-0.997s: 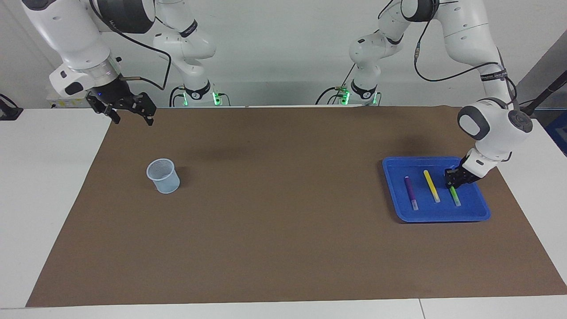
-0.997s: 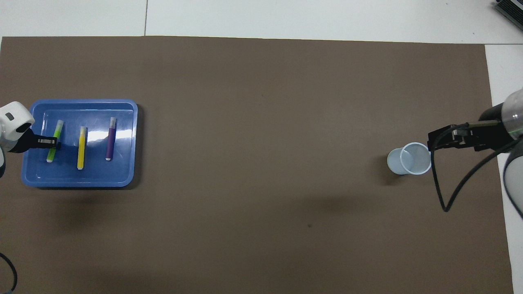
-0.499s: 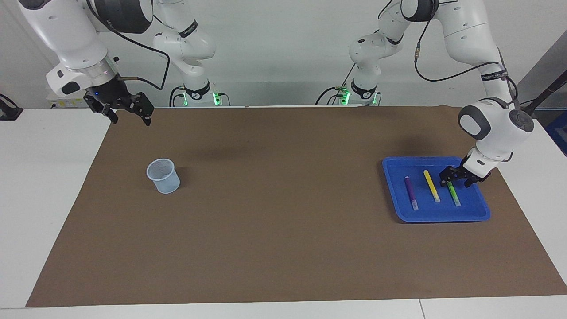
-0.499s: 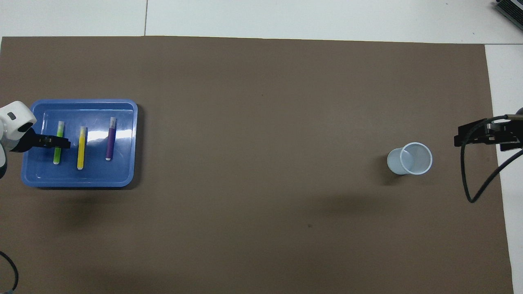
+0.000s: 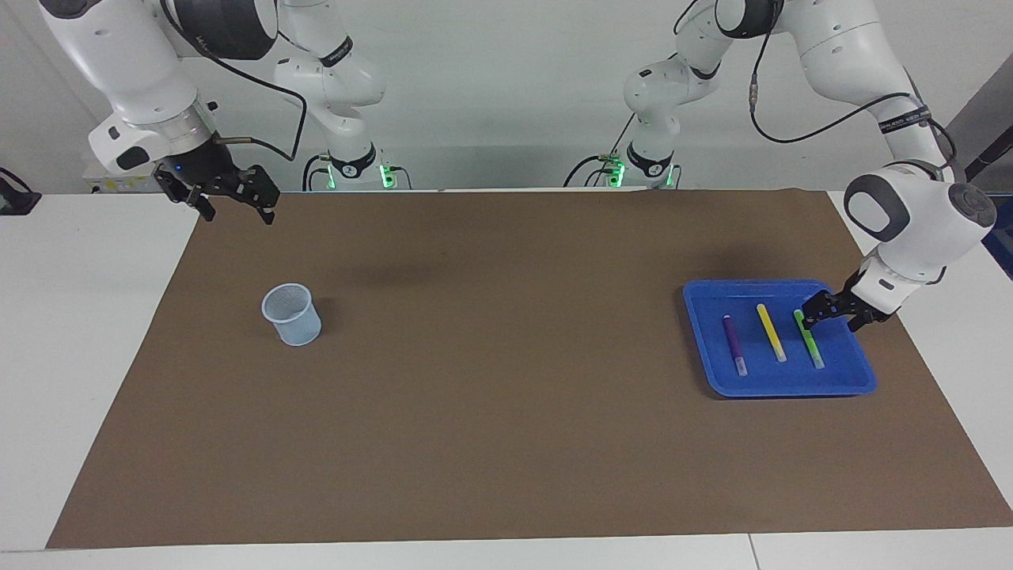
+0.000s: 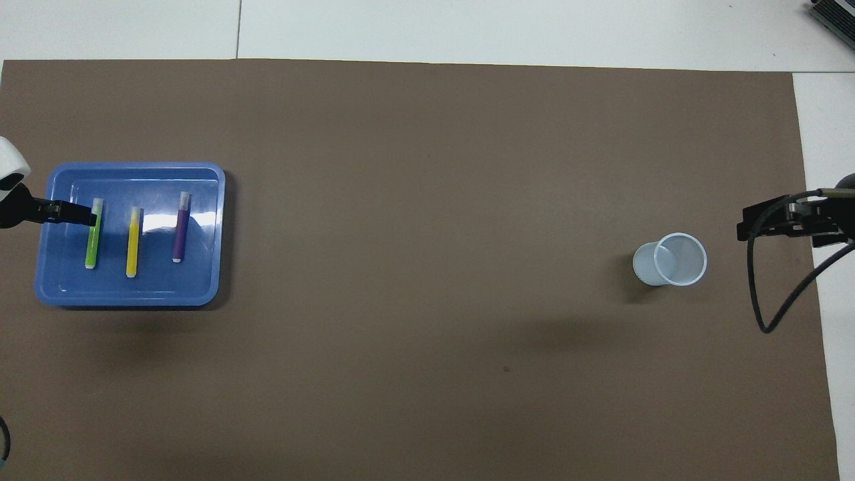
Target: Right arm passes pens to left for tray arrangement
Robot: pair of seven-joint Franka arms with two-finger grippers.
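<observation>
The blue tray point(image 5: 840, 374) lies on the mat at the left arm's end and also shows in the overhead view point(image 6: 200, 280). In it lie side by side the purple pen point(image 5: 734, 340) point(image 6: 180, 227), the yellow pen point(image 5: 771, 332) point(image 6: 133, 242) and the green pen point(image 5: 809, 339) point(image 6: 92, 237). My left gripper point(image 5: 827, 313) point(image 6: 77, 214) is open and empty, low over the tray's edge beside the green pen's end. My right gripper point(image 5: 236, 204) point(image 6: 758, 224) is open and empty, raised over the mat's edge at the right arm's end.
A small pale blue cup point(image 5: 293, 315) point(image 6: 676, 259) stands upright on the brown mat point(image 5: 491, 356) toward the right arm's end. White tabletop borders the mat on three sides.
My left gripper opened, let go of the green pen and drew back toward the tray's edge. The green pen now lies straight in the tray. My right gripper stayed near the table's end.
</observation>
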